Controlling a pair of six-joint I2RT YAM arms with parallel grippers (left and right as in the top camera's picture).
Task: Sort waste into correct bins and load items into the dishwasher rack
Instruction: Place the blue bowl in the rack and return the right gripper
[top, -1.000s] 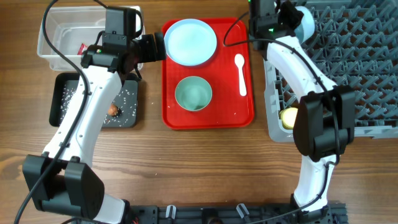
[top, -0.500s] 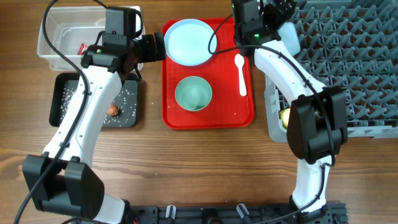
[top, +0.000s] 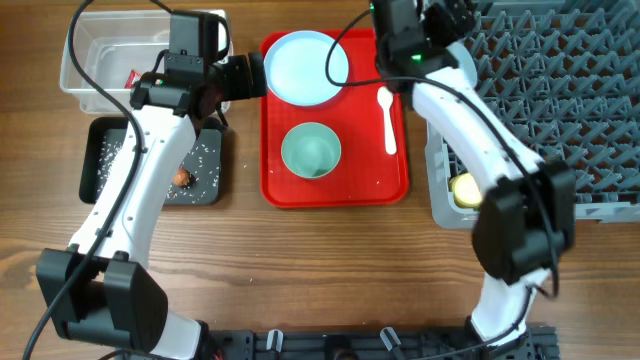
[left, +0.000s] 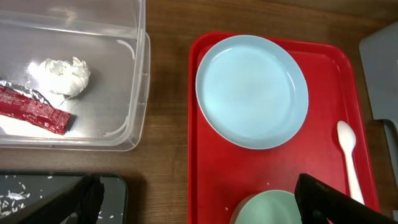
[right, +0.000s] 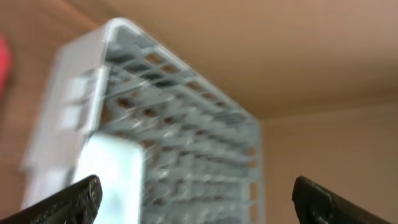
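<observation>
The left gripper (left: 198, 186) is held above the left edge of the red serving tray (top: 395, 185), just right of the clear tub (top: 85, 95). Its fingers (left: 326, 200) are spread wide apart and nothing is gripped between them.

In the tub, a crumpled white tissue ball (left: 61, 73) is seen lying against a red wrapper (left: 34, 111). On the near side of the tub sits the black tray (top: 98, 190); white rice grains (top: 205, 160) are scattered across it, and a small orange-brown piece of food (top: 181, 177) rests among them.

On the red tray, the pale blue plate (top: 305, 65) is placed at the far end, the mint-green bowl (top: 311, 150) stands upright nearer, and the white spoon (top: 386, 120) lies along the right side, bowl end pointing far.

The right gripper (right: 193, 190) is raised at the far left corner of the grey dishwasher rack (top: 560, 90). Its fingers are also well apart, with nothing clamped. The right wrist view is blurred, and only the rack's lattice and a pale blue dish standing in the rack can be made out in it.

A yellow cup (top: 465, 188) is visible inside the rack at its near left corner, partly hidden by the right arm (top: 500, 150).
</observation>
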